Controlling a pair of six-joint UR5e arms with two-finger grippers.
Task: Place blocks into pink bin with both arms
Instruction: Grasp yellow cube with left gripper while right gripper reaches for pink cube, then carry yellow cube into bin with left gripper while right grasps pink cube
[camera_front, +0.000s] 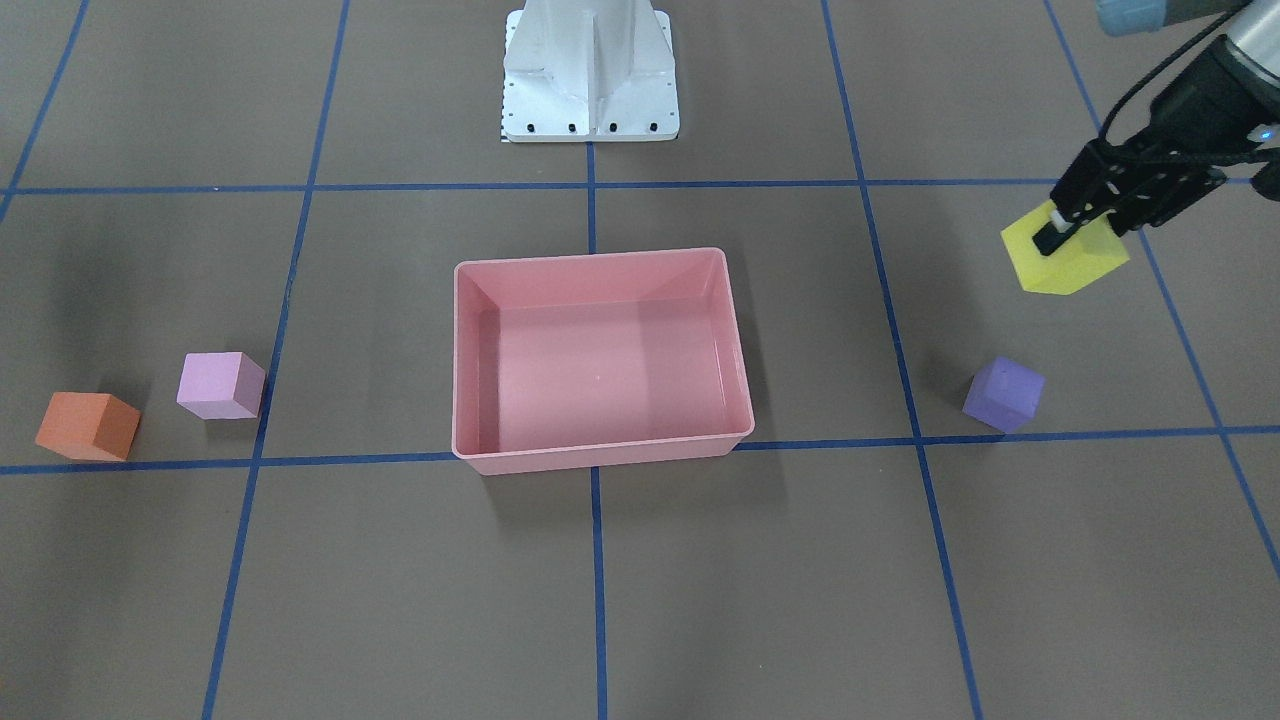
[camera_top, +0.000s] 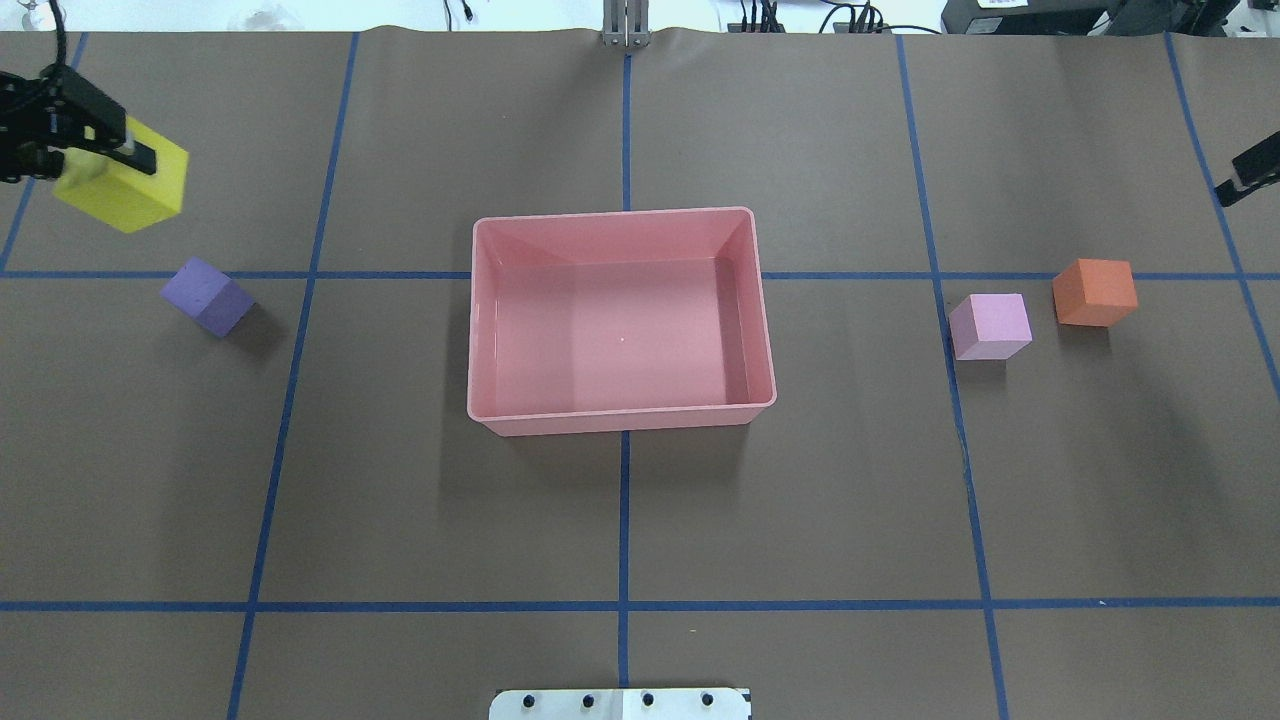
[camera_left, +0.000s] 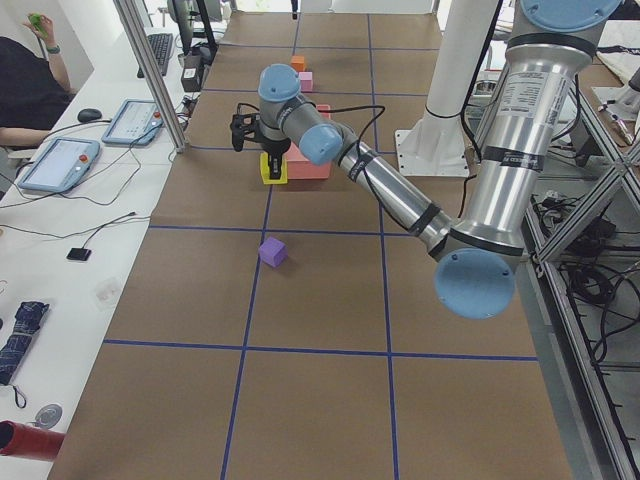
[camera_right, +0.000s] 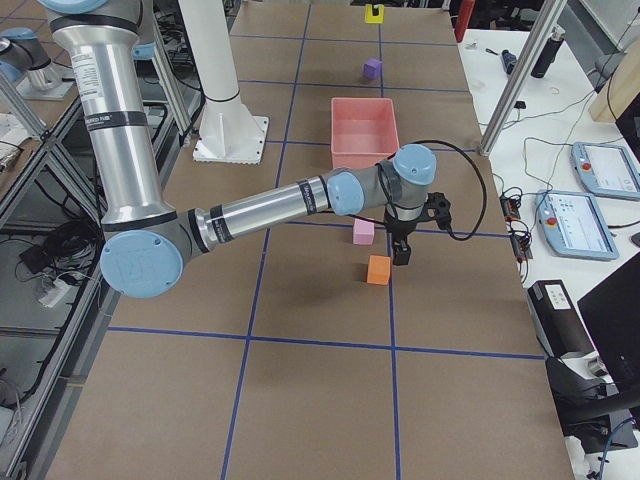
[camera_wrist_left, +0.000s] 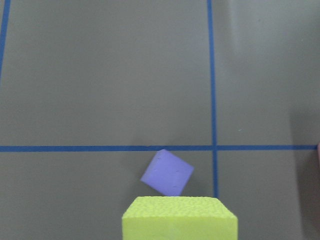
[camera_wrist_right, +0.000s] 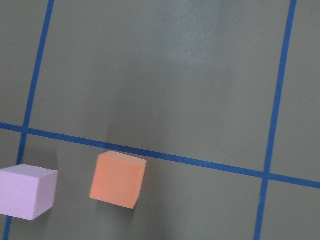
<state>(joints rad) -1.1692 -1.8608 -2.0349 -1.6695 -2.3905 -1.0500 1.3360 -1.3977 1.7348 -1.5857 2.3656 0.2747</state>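
My left gripper (camera_front: 1075, 225) is shut on the yellow block (camera_front: 1065, 265) and holds it above the table, far to the left of the pink bin (camera_top: 620, 412); it also shows in the overhead view (camera_top: 105, 160). The purple block (camera_top: 207, 296) lies on the table just below and beside it. The bin is empty. The light pink block (camera_top: 989, 326) and the orange block (camera_top: 1094, 292) lie side by side right of the bin. My right gripper (camera_top: 1245, 180) hovers just past the orange block, mostly cut off at the view's edge; I cannot tell whether it is open.
Blue tape lines grid the brown table. The white pedestal base (camera_front: 590, 70) stands behind the bin on the robot's side. An operator's bench with tablets (camera_left: 60, 160) runs along the table's far edge.
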